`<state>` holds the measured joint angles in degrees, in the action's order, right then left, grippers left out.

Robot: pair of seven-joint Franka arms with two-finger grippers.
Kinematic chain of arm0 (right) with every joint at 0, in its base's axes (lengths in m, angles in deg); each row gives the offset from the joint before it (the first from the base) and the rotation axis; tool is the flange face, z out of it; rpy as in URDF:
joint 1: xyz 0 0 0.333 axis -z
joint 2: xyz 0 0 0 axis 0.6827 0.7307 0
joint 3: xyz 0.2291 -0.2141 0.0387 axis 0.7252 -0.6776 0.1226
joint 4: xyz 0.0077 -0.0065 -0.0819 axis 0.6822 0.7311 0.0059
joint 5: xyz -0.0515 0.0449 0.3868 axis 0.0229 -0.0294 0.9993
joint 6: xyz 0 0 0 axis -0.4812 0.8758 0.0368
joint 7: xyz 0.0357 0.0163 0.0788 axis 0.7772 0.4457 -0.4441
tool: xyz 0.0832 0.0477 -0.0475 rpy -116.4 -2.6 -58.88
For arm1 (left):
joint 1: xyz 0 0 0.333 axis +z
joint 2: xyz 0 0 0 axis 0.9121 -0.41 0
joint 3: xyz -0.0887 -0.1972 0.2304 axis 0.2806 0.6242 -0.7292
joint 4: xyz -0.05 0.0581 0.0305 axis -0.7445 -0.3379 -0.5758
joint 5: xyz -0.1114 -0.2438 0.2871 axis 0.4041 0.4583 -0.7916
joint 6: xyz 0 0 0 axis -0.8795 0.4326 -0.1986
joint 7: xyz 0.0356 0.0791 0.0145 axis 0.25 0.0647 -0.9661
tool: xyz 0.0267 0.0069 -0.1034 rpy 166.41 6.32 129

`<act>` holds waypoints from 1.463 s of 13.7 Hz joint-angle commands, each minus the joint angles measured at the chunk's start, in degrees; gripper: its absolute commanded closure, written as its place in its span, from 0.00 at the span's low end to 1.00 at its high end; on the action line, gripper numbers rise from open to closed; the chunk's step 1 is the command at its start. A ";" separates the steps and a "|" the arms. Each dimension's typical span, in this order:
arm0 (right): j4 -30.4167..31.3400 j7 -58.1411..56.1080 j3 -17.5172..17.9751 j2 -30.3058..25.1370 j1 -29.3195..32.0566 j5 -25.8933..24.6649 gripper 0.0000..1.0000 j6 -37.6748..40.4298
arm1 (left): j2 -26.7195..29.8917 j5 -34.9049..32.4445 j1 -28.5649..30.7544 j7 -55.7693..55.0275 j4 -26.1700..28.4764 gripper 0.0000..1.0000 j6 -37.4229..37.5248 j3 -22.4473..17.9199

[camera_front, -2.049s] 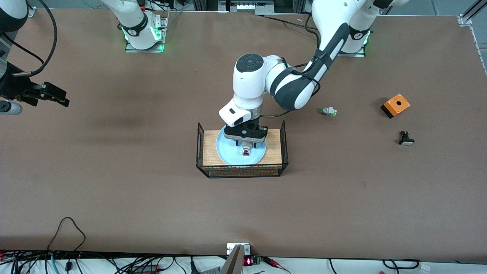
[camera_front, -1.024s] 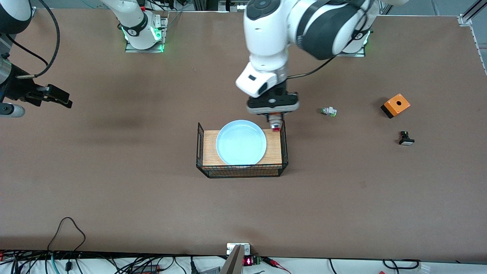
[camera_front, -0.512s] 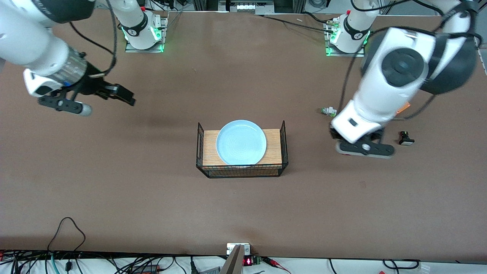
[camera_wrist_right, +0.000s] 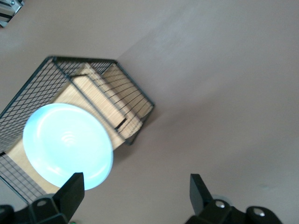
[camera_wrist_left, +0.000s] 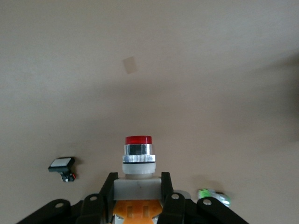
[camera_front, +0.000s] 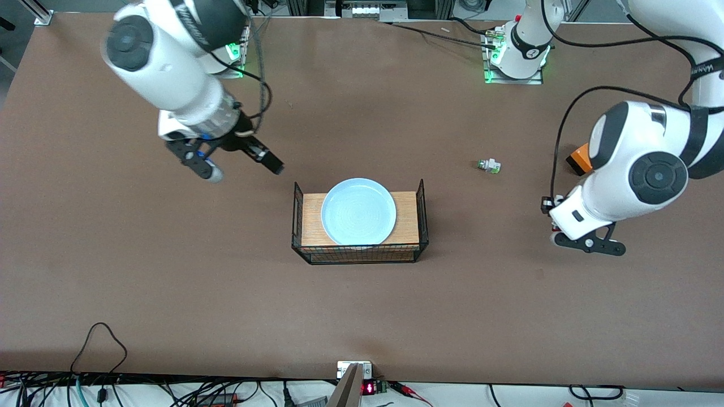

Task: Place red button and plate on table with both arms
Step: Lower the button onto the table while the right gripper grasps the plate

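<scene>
while the left hand (camera_wrist_left: 138, 198) hangs over bare desk (camera_front: 362, 316) toward the left arm's end, its two black fingers (camera_wrist_left: 106, 189) are pinched on the white body of the red button (camera_wrist_left: 138, 161), which sticks out past the fingertips with its red cap at the outer end and its orange block back between the fingers. in the front view that left hand (camera_front: 588, 244) shows only as a black bar under the white wrist, and the button itself is hidden there. the plate (camera_front: 358, 211) lies flat on the wood top of a black wire rack (camera_front: 300, 217) at the middle of the desk, with nothing on it. the right hand (camera_front: 235, 161) is in the air over the desk just beside the rack, toward the right arm's end, its fingers (camera_wrist_right: 72, 193) spread wide apart and holding nothing; the right wrist view looks down past them onto the plate (camera_wrist_right: 67, 144) and the rack (camera_wrist_right: 135, 93). a small white-and-green button part (camera_front: 488, 165) lies on the desk between the rack and the left arm, farther from the front camera than the plate, and it also shows beside the left fingers in the left wrist view (camera_wrist_left: 212, 196). an orange box (camera_front: 578, 159) sits partly hidden by the left arm. a black button with a white cap (camera_wrist_left: 62, 165) lies on the desk in the left wrist view, well apart from the held button.
</scene>
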<state>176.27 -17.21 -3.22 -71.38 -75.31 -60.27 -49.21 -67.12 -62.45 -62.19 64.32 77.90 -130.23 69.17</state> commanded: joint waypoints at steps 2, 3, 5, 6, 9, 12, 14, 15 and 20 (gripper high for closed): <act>-2.34 9.88 -0.64 5.28 -4.40 -0.55 0.00 -5.14 | 1.17 -0.27 5.96 6.26 11.70 0.81 -12.97 0.59; -3.56 11.90 -0.64 7.12 -4.75 -0.55 0.00 -5.23 | 1.17 -0.27 6.93 6.62 14.43 0.81 -16.58 0.68; -6.46 16.21 -0.82 11.86 -6.85 -0.90 0.00 -5.32 | 1.09 -1.67 7.99 6.71 20.58 0.81 -25.45 0.59; -7.78 16.92 -0.82 13.80 -7.39 -1.60 0.00 -5.32 | 0.13 -2.20 9.04 6.71 23.40 0.81 -30.37 0.68; -9.55 16.93 -0.73 17.94 -7.57 -2.84 0.00 -5.32 | -3.30 -2.38 11.24 8.99 26.59 0.81 -39.98 0.59; -9.64 16.75 -0.73 19.44 -7.74 -2.75 0.00 -5.67 | -4.97 -2.38 11.95 9.18 26.76 0.79 -40.88 0.68; -9.64 16.93 -0.73 19.88 -8.01 -2.84 0.16 -5.76 | -6.47 -2.38 12.04 9.17 26.76 0.79 -42.18 0.68; -9.55 17.02 -0.73 20.15 -8.09 -2.84 0.27 -5.76 | -6.56 -2.38 12.04 9.18 26.85 0.74 -42.28 0.68; -9.55 17.02 -0.73 20.23 -8.27 -2.92 0.87 -6.80 | -4.81 -2.29 11.95 8.83 26.50 0.00 -40.88 0.94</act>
<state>168.10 -1.65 -3.38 -51.93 -82.73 -62.12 -55.39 -73.05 -63.87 -50.88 72.65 104.52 -171.30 69.37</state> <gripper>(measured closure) 0.674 0.344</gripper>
